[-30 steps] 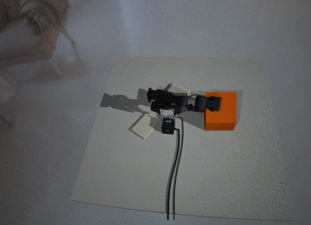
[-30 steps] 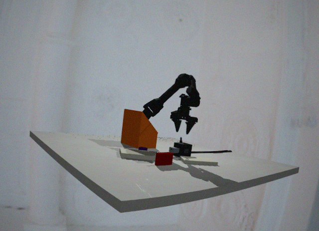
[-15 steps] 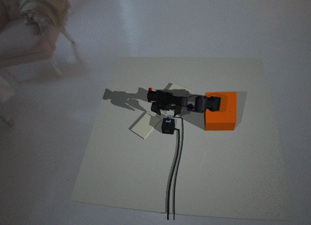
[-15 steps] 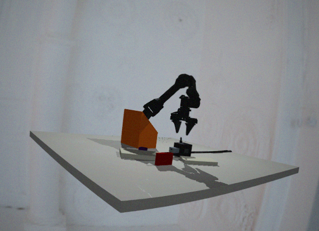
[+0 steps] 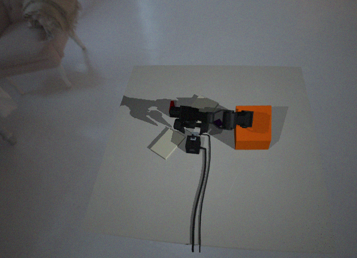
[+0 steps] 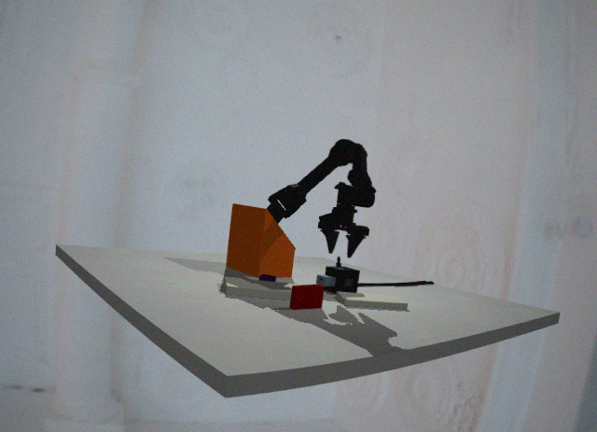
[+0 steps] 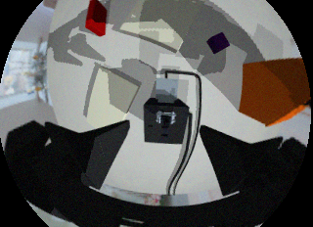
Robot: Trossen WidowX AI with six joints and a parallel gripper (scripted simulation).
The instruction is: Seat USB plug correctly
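Our table [image 5: 245, 191] [image 6: 192, 331] carries an orange block [image 5: 253, 129] [image 6: 248, 239] [image 7: 271, 90], with the arm [image 5: 228, 120] [image 6: 318, 174] rising beside it. The gripper [image 6: 339, 255] [image 7: 164, 127] points down above the cube, its fingers wide apart with nothing between them. Two pale slabs [image 5: 166, 144] [image 6: 373, 300] [image 7: 105, 100] lie flat, one near the cube. The black cube [image 5: 192, 147] [image 6: 348, 279] [image 7: 165, 131] has the plug [image 6: 339, 262] [image 7: 166, 118] standing upright on top; we cannot tell its depth or which way round it sits. A grey block [image 6: 326, 280] [image 7: 167, 87] sits at the cube's side. Near the slabs we see a red block [image 5: 172, 105] [image 6: 306, 297] [image 7: 96, 18] and a smaller purple one [image 5: 218, 122] [image 6: 267, 278] [image 7: 218, 42].
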